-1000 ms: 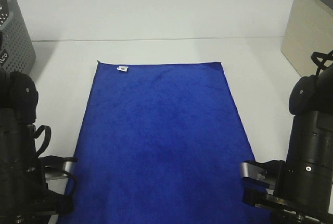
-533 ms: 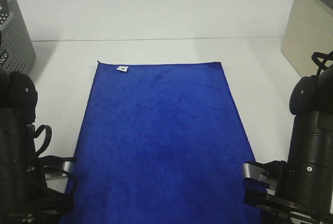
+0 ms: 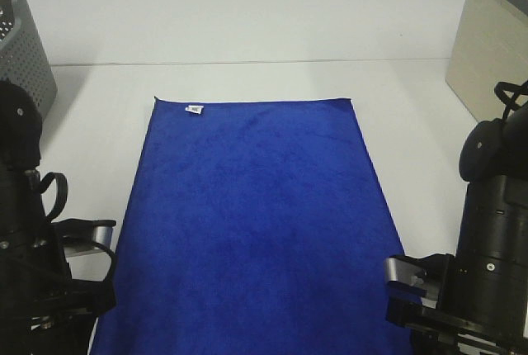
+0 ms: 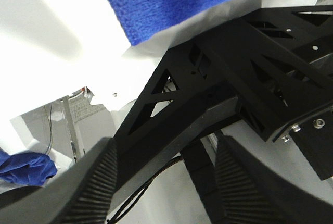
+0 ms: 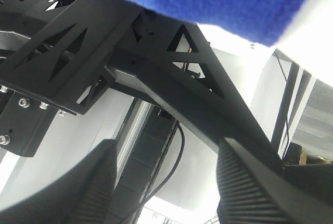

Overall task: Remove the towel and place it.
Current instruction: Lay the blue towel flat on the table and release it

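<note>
Overhead, towel [image 3: 256,215] flat, wrist views, tools [image 4: 166,182] [image 5: 164,187] apparently open

Plush matt cloth — the towel [image 3: 256,215]

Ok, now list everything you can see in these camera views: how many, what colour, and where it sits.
towel: one, deep blue, spread flat on the middle of the table, between the two arms.
tag: one, white, on the towel by its far left corner.
table: one, white, under the towel.
basket: one, grey, perforated, at the far left edge.
box: one, beige, at the far right edge.
left gripper: one, black, open and holding nothing, by the towel's near left corner.
right gripper: one, black, open and holding nothing, by the towel's near right corner.
</note>
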Tool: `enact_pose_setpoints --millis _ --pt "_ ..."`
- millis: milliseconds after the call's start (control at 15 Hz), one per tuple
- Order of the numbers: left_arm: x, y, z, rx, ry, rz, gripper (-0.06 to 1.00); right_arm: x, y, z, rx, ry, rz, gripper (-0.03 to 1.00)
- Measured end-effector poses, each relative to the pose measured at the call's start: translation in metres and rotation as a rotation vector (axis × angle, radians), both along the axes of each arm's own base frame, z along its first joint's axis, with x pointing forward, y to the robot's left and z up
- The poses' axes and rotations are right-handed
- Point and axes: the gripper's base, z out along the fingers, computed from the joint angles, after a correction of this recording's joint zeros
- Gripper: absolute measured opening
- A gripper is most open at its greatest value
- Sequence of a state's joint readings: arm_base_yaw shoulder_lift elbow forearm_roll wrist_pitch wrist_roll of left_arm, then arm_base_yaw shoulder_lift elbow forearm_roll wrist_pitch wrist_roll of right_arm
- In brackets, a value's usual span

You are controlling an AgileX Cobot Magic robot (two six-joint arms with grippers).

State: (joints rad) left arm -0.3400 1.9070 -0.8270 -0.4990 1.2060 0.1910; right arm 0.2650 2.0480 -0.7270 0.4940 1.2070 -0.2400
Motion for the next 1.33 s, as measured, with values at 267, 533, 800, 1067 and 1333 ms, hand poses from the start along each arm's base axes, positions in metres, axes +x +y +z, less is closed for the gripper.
enact_pose_setpoints --millis 267,533,800,1067,1333 --pt "0.023 -0.008 0.036 -0.054 -0.169 0.013 0.54 0.028 0.006 0.036 0.034 -0.218 0.005 0.57" --pt "0.06 -0.018 0.068 -0.073 -0.342 0.008 0.54 0.081 0.007 0.114 -0.041 -0.616 0.02 0.57" --pt "0.11 0.005 0.098 -0.039 -0.517 0.05 0.55 0.145 -0.021 0.179 -0.149 -0.91 -0.119 0.55" --pt "0.179 0.045 0.113 -0.016 -0.66 0.176 0.55 0.198 -0.07 0.214 -0.105 -1.079 -0.289 0.54" --pt "0.233 0.069 0.11 -0.024 -0.749 0.259 0.55 0.243 -0.062 0.202 0.072 -1.119 -0.303 0.54"
